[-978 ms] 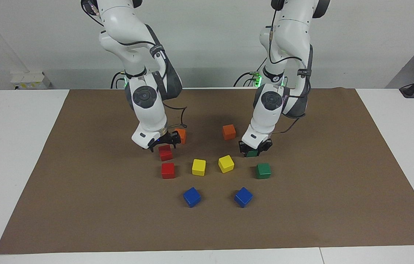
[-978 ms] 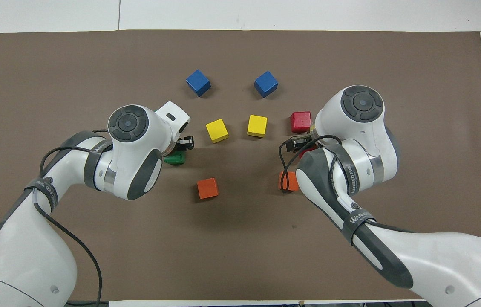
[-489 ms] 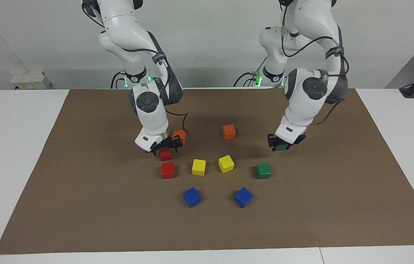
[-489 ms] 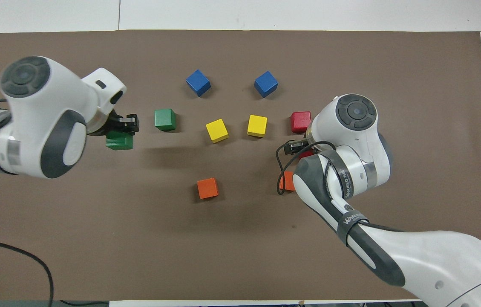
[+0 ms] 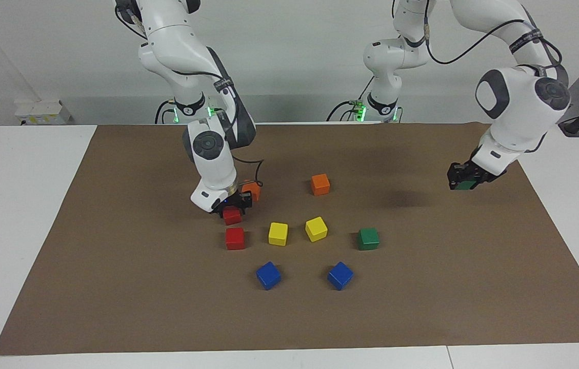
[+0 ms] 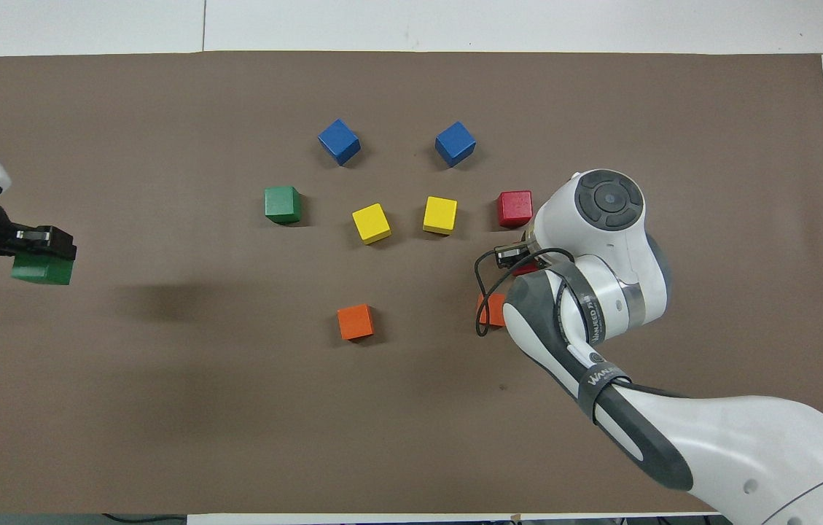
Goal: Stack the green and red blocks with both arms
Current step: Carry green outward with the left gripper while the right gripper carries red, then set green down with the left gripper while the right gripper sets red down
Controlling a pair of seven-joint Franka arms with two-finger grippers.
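Right claw [image 5: 228, 205] low on the tabletop [image 5: 115, 266], closing on a red block [image 5: 232, 216]; second red block [image 5: 235, 238] just beside it, farther from the robots. Loose green block [image 5: 368, 238] resting toward the left arm's end. Left claw [image 5: 464, 180] raised over that end, clamped on the other green block [image 5: 466, 185]

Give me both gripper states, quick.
Left gripper: shut on a green block, up over the mat.
Right gripper: down at a red block; grip cannot be told.
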